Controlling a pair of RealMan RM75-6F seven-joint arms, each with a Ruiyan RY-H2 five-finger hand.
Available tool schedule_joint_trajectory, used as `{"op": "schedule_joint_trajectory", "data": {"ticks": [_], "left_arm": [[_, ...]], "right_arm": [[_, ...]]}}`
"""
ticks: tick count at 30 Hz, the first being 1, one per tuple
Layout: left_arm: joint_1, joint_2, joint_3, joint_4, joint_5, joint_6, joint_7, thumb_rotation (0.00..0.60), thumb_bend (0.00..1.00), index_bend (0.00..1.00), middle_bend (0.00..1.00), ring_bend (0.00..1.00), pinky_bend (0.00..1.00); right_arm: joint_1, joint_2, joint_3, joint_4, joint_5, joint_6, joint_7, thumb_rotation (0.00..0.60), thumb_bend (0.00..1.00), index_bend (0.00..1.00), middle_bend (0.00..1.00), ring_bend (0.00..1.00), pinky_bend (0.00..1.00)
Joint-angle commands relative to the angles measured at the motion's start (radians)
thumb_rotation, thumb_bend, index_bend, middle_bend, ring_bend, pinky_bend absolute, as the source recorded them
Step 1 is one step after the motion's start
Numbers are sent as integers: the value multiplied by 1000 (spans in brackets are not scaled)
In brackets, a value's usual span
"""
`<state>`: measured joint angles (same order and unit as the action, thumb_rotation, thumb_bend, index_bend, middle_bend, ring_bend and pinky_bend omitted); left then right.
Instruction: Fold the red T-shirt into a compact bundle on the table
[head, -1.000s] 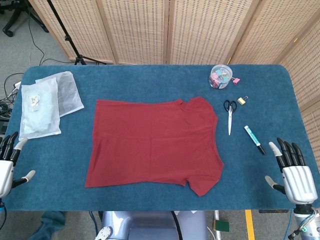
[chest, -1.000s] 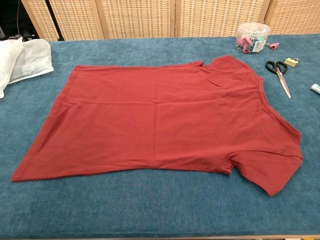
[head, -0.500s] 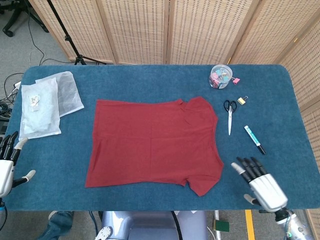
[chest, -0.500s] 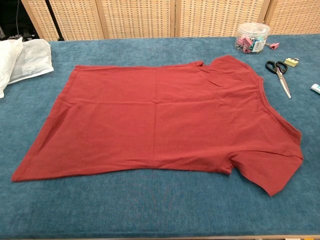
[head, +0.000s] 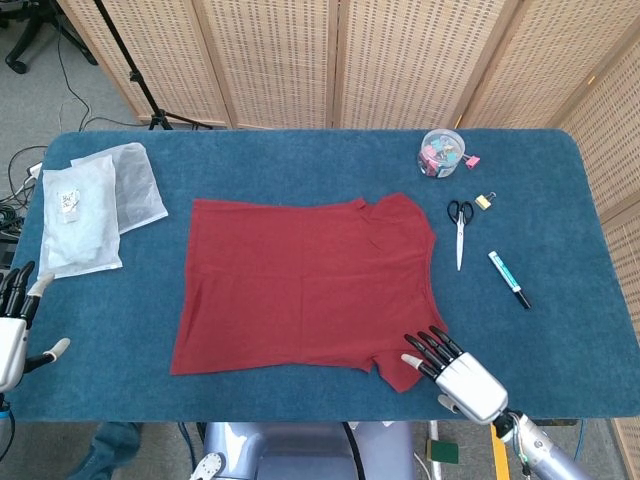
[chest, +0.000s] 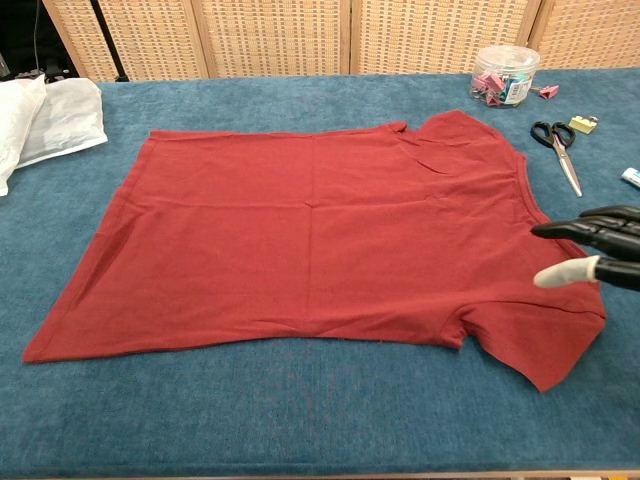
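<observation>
We see only the right hand (chest: 598, 250) fingertips in the chest view; its palm is cut off. The left hand (head: 14, 325) is cropped in the head view. Whether the right hand touches the red T-shirt (head: 305, 285) beneath it, we cannot tell.

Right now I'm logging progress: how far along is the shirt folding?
No fold is done: the red T-shirt lies flat and spread out on the table. In hand: the right robot hand is open at the near sleeve, the left robot hand open, off the shirt. Every fold is left.
</observation>
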<state>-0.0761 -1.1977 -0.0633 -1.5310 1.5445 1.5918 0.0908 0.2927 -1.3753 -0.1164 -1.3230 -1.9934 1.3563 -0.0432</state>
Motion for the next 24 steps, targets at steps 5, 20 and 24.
{"op": "schedule_joint_trajectory", "data": {"ticks": [5,20,24], "left_arm": [[-2,-2,-4,1,-10,-8,3,600,0,0,0,0,0],[-9,-11,-10,2,-29,-27,24,600,0,0,0,0,0],[-10,-13,-10,2,-31,-29,27,600,0,0,0,0,0]], "right_arm": [[27,-53,12,34,26,-26,-25,600,0,208,0,0,0],[55,-124,17,90,53,-26,-57,600,1,216,0,0,0],[62,-137,20,98,61,-30,-68,600,26,233,0,0,0]]}}
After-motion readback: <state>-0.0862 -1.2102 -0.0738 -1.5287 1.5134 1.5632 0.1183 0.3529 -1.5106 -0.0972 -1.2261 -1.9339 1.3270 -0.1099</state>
